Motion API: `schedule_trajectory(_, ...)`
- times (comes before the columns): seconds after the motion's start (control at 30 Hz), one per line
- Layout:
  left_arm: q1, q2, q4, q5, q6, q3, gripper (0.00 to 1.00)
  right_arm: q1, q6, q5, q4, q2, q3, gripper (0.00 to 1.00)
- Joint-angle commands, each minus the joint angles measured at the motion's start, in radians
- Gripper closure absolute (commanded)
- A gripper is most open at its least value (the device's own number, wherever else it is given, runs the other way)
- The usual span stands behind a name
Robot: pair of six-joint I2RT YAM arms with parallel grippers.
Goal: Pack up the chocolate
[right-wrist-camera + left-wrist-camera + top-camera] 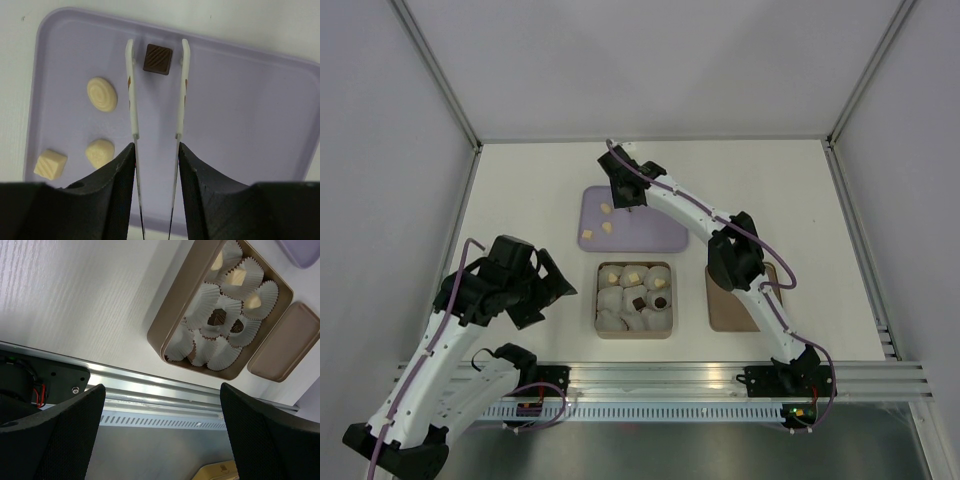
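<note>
A dark brown chocolate point(158, 59) lies on the lavender tray point(240, 110), between the thin white tips of my right gripper point(157, 45), which is open with a gap on each side. Three cream chocolates point(102, 93) lie to its left on the tray. From above, the right gripper point(632, 205) hovers over the tray point(660, 235). The tan box point(598, 300) holds white paper cups, some with cream chocolates point(240, 276) and two with dark chocolates point(217, 316). My left gripper point(162, 435) is wide open and empty above the white table top, left of the box.
The flat brown lid point(730, 305) lies right of the box, partly under the right arm. An aluminium rail point(150, 385) runs along the near table edge. White walls with metal posts enclose the table.
</note>
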Motion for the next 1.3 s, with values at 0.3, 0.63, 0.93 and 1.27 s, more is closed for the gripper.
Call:
schedule_trajectory(0.3, 0.002, 0.012, 0.032, 0.0, 0.017, -0.002, 0.0, -0.011, 0.03, 0.032, 0.06, -0.011, 0.052, 0.75)
schedule_trajectory(0.63, 0.002, 0.007, 0.025, 0.04, -0.001, 0.0, 0.0, 0.009, -0.019, -0.032, 0.03, -0.297, -0.147, 0.83)
schedule_trajectory(0.93, 0.002, 0.006, -0.019, 0.086, 0.001, 0.004, 0.0, 0.225, 0.036, -0.095, -0.118, -0.704, -0.478, 0.84)
schedule_trajectory(1.27, 0.003, -0.008, -0.033, 0.117, 0.002, 0.013, 0.0, 0.472, 0.226, -0.118, -0.187, -0.764, -0.615, 0.83)
